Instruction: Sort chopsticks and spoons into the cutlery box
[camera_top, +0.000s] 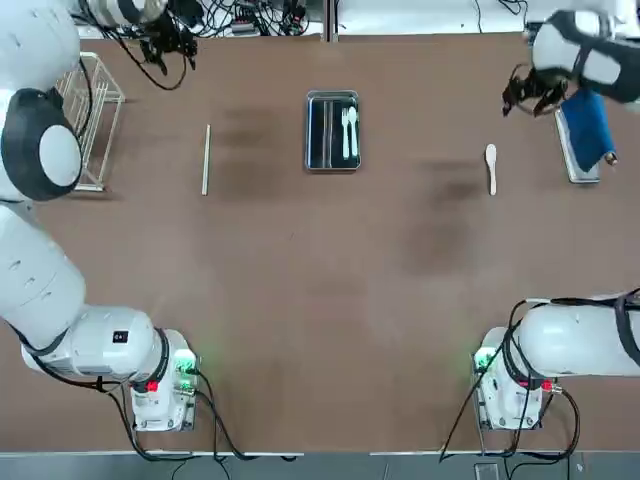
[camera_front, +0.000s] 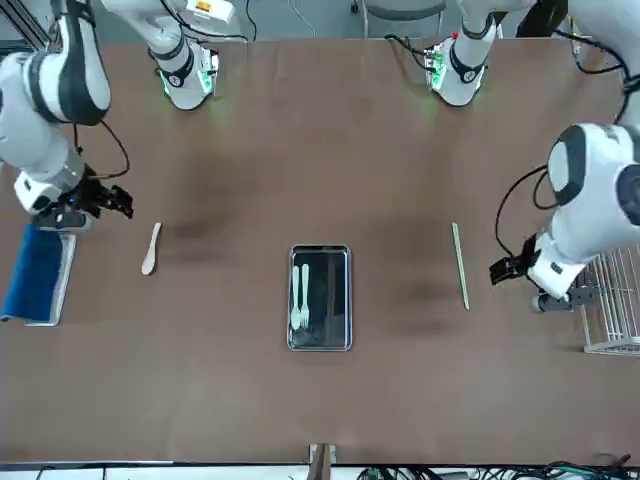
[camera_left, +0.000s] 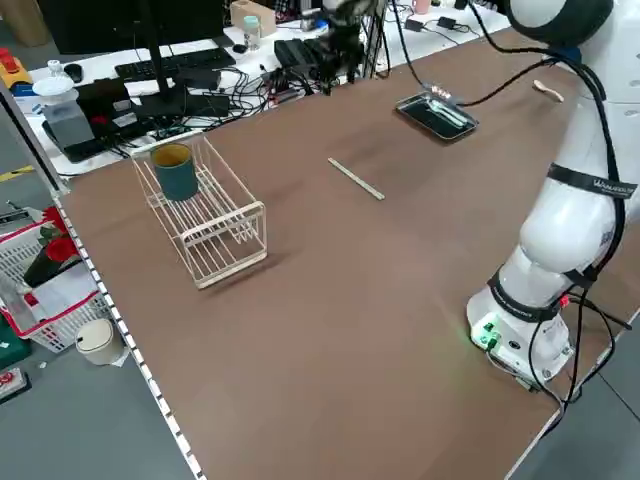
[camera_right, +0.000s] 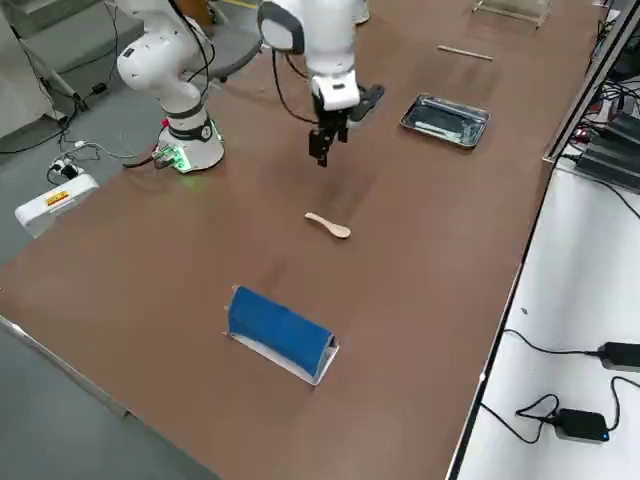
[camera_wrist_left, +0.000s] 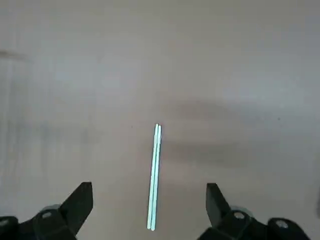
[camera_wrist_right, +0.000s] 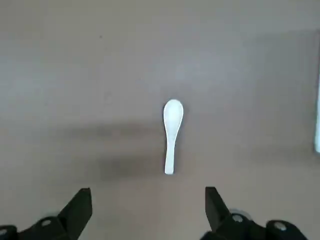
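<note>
The chopsticks (camera_top: 206, 158) lie together on the brown table, left of the cutlery box (camera_top: 311, 131), a shiny metal tray with two white utensils (camera_top: 349, 130) in it. A white spoon (camera_top: 491, 167) lies to the box's right. My left gripper (camera_top: 165, 45) hovers open beyond the chopsticks; in its wrist view the chopsticks (camera_wrist_left: 155, 177) run between the open fingers, below them. My right gripper (camera_top: 525, 95) hovers open near the spoon; in its wrist view the spoon (camera_wrist_right: 171, 132) lies ahead of the spread fingers (camera_wrist_right: 80, 202). Neither gripper holds anything.
A white wire rack (camera_top: 95, 115) stands at the far left edge with a teal cup (camera_left: 175, 170) in it. A blue roll on a flat holder (camera_top: 585, 130) sits at the far right. Cables and desks lie past the table's far edge.
</note>
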